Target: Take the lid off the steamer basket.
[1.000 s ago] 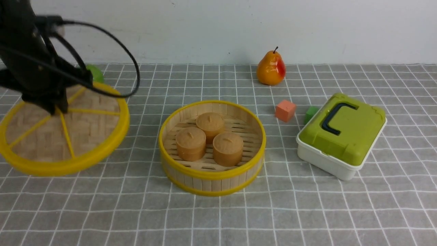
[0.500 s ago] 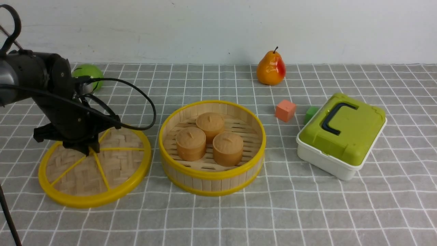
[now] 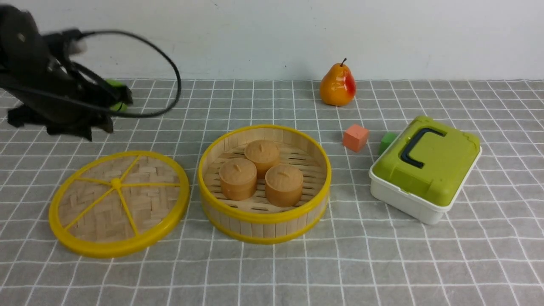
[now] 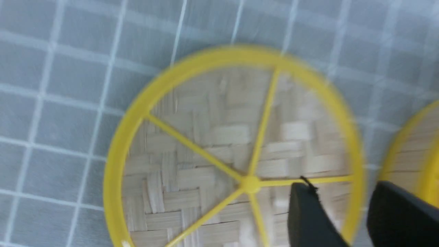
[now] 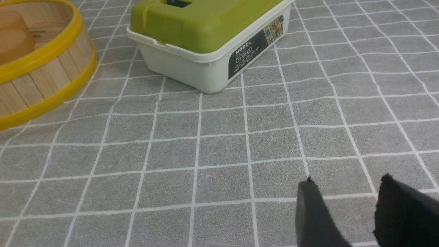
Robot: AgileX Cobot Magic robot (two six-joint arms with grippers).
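Note:
The lid (image 3: 119,204), a woven bamboo disc with a yellow rim and spokes, lies flat on the cloth just left of the steamer basket (image 3: 263,221). The basket is uncovered and holds three brown buns (image 3: 259,174). My left gripper (image 3: 68,127) is blurred, hovering above and behind the lid, open and empty. In the left wrist view the open gripper (image 4: 343,187) is above the lid (image 4: 205,154), with the basket's rim (image 4: 422,144) at the edge. My right gripper (image 5: 346,180) is open over bare cloth, away from the basket (image 5: 41,68); it is out of the front view.
A white box with a green lid (image 3: 425,165) stands right of the basket, also in the right wrist view (image 5: 205,27). An orange cube (image 3: 355,137), a green cube (image 3: 386,140) and a pear (image 3: 338,85) are behind. A green ball (image 3: 118,106) is partly hidden by the left arm.
The left gripper lowered the lid onto the cloth beside the basket, let go of it and rose up. The lid now lies free.

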